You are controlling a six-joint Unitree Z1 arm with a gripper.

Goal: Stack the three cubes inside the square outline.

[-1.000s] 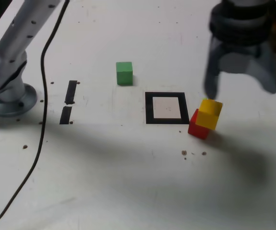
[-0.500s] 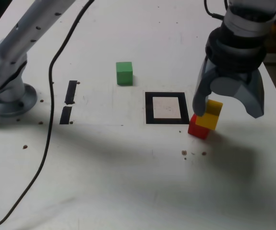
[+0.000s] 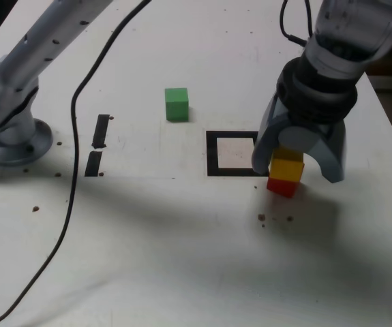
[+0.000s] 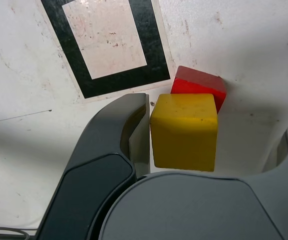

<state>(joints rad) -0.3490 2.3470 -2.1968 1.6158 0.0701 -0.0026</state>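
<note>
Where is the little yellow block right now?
In the exterior view, the small yellow cube sits on top of the small red cube, just outside the exterior view's right edge of the black tape square outline, between the open pincer's fingers.

Stacked cubes (image 3: 285,170) just beside outline (image 3: 213,151)

Both views are evenly and brightly lit from overhead, without glare on the white table (image 3: 182,259). The arm (image 3: 332,61) throws a broad, soft shadow across the table toward the exterior view's lower edge. The exterior view is slightly soft; the wrist view is sharper, its near gripper (image 4: 204,150) body dark
</note>
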